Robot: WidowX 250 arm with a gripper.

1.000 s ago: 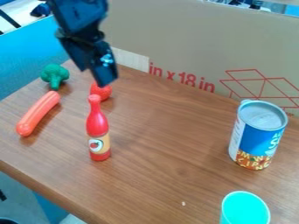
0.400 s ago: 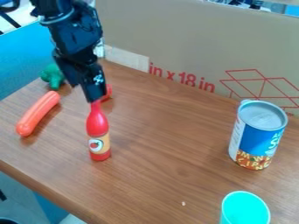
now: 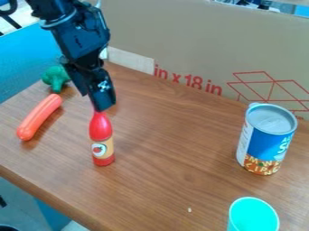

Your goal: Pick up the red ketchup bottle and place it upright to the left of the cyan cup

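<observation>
One end effector (image 3: 102,105) at the red bottle (image 3: 101,136)

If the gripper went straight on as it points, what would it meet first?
Most likely the red bottle, whose top the gripper overlaps in view, though depth is unclear and it might pass beside.

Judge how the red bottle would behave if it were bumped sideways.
The red bottle would probably tip fairly easily, since it stands upright and is tall for its narrow base. Once down, its rounded sides suggest that it could roll on the flat table. Its smooth, glossy surface looks like stiff plastic, so it may be somewhat slippery.
</observation>
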